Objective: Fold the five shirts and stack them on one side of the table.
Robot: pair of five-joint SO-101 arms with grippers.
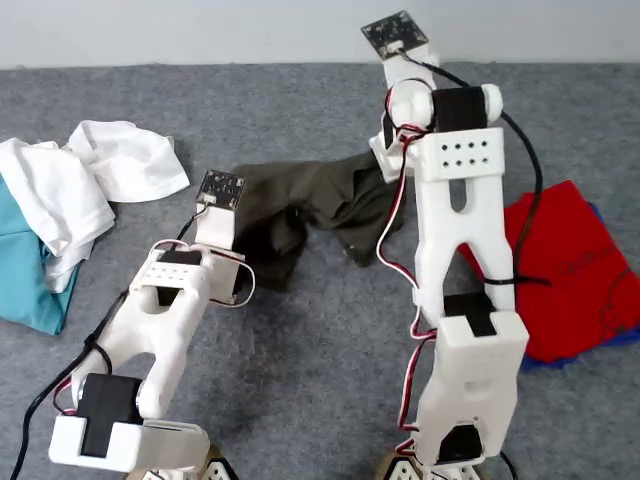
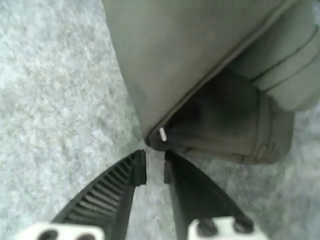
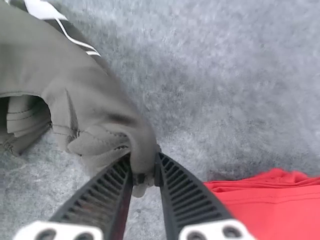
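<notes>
A dark olive shirt (image 1: 310,200) lies crumpled mid-table between the two arms. My right gripper (image 3: 145,170) is shut on a bunched fold of the olive shirt (image 3: 65,90), well above the grey cloth surface, at the shirt's right end (image 1: 385,165). My left gripper (image 2: 155,169) stands just off the hem corner of the olive shirt (image 2: 200,75), fingers open only a narrow gap with nothing between them. A red shirt (image 1: 570,270) lies flat at the right, over a blue one (image 1: 612,338). White shirt (image 1: 90,175) and teal shirt (image 1: 25,270) sit in a heap at the left.
Grey carpet-like cloth (image 1: 320,350) covers the table. Red fabric (image 3: 270,200) lies close beside my right gripper. Both arm bases stand at the near edge, with bare cloth between them and along the far edge.
</notes>
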